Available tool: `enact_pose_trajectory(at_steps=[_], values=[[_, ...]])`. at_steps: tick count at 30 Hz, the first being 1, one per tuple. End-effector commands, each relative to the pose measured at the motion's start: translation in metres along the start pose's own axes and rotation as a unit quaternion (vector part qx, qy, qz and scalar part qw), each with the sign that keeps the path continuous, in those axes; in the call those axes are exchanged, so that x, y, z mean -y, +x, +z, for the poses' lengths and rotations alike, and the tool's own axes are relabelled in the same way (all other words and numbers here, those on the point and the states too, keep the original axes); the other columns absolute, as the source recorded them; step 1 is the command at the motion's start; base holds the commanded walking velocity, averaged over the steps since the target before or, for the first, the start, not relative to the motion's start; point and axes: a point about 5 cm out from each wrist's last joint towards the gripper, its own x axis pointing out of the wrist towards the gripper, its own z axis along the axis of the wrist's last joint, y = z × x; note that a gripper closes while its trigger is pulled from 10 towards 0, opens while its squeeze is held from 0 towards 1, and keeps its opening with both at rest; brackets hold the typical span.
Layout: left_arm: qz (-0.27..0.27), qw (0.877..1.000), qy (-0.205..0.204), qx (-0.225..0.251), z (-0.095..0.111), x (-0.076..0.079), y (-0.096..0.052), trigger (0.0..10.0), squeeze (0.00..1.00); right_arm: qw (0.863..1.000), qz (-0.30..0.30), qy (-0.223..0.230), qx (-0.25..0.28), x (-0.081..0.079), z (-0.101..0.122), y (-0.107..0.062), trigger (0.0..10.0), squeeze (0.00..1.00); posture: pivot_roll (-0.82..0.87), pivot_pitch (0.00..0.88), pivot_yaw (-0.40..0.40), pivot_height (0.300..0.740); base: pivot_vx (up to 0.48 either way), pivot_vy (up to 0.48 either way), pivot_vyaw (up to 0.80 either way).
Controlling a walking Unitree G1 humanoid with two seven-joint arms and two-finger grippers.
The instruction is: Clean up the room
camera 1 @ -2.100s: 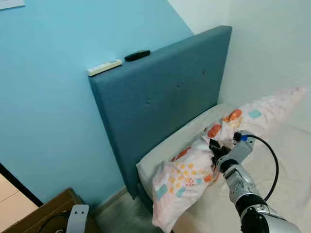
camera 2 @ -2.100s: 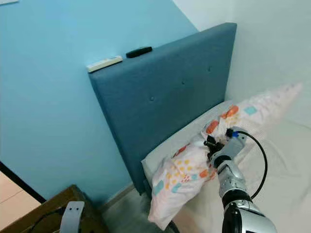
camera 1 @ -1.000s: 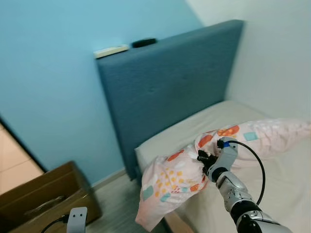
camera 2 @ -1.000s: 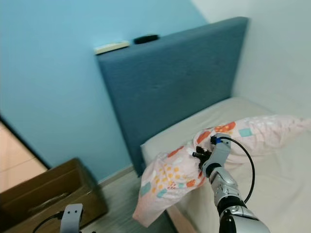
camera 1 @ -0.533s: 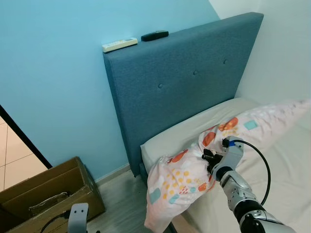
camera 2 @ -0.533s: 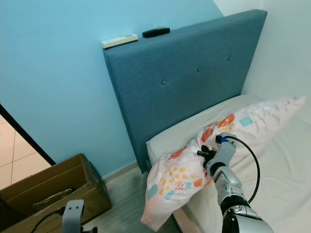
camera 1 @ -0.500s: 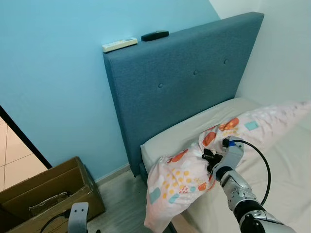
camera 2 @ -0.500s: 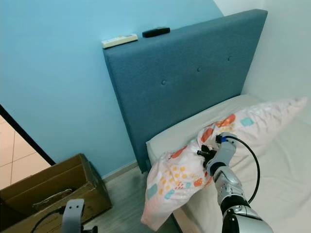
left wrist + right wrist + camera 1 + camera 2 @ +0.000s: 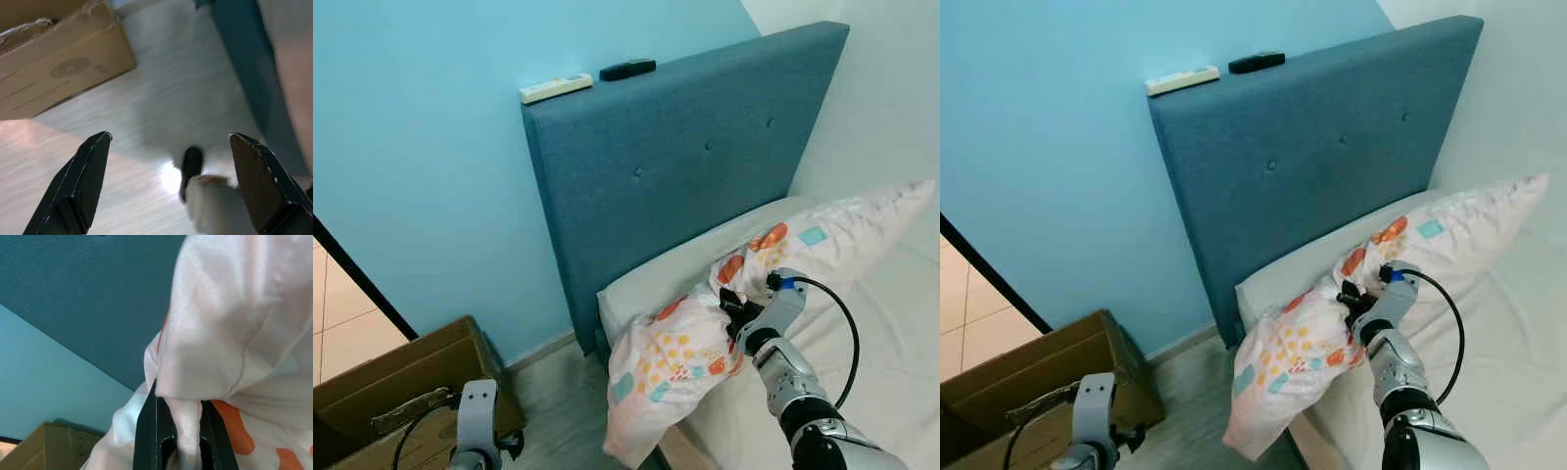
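A long pink pillow (image 9: 705, 333) with orange, yellow and teal patches hangs lifted over the near corner of the bed (image 9: 646, 284). One end droops past the mattress edge toward the floor, and the other end points up to the right. My right gripper (image 9: 729, 305) is shut on a bunched fold of the pillow (image 9: 215, 333) near its middle, with the fingers (image 9: 149, 431) pinching the cloth. My left gripper (image 9: 168, 181) hangs low at the left, open over the pale floor (image 9: 146, 98).
A tall dark blue headboard (image 9: 685, 166) stands behind the bed, with a white remote (image 9: 554, 88) and a black remote (image 9: 627, 70) on top. An open cardboard box (image 9: 401, 382) sits on the floor at the left, against the blue wall.
The pillow's far end has risen a little and my right gripper has lifted slightly with it. My left arm has come up higher at the lower left.
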Motion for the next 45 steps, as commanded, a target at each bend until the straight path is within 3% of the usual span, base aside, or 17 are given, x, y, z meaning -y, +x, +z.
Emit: enact_pose_trajectory(at_steps=[1,13,19,30,38,45], values=[[0.009,1.000,-0.007,-0.009,-0.007,-0.006,-0.002,10.0,0.00,0.999,0.036,-0.012,0.008,-0.014,0.004,0.006,0.0,0.00,-0.05,0.084,0.022,0.720,0.285,0.000,0.65],[0.012,1.000,-0.002,-0.015,-0.012,-0.010,-0.004,10.0,0.00,0.998,0.057,-0.007,0.009,-0.019,0.003,0.007,0.0,0.00,-0.04,0.090,0.029,0.720,0.295,0.000,0.80],[0.011,1.000,0.002,-0.018,-0.013,-0.010,-0.004,10.0,0.00,1.000,0.024,-0.006,0.005,-0.012,0.003,0.006,0.0,0.00,-0.04,0.090,0.032,0.720,0.300,0.000,0.00],[-0.001,1.000,0.018,-0.010,-0.010,-0.008,-0.004,10.0,0.00,0.998,-0.024,0.037,0.055,0.005,0.017,0.002,0.0,0.00,-0.04,0.091,0.039,0.720,0.154,0.000,0.00],[-0.004,0.999,0.043,-0.018,-0.012,-0.005,-0.004,10.0,0.00,0.997,-0.026,0.040,0.065,0.005,0.021,0.003,0.0,0.00,-0.04,0.090,0.039,0.720,0.000,0.000,0.00],[-0.011,0.999,0.044,-0.023,-0.015,-0.002,-0.004,10.0,0.00,0.997,-0.021,0.041,0.069,0.003,0.022,0.004,0.0,0.00,-0.04,0.093,0.037,0.720,0.000,-0.464,0.00]])
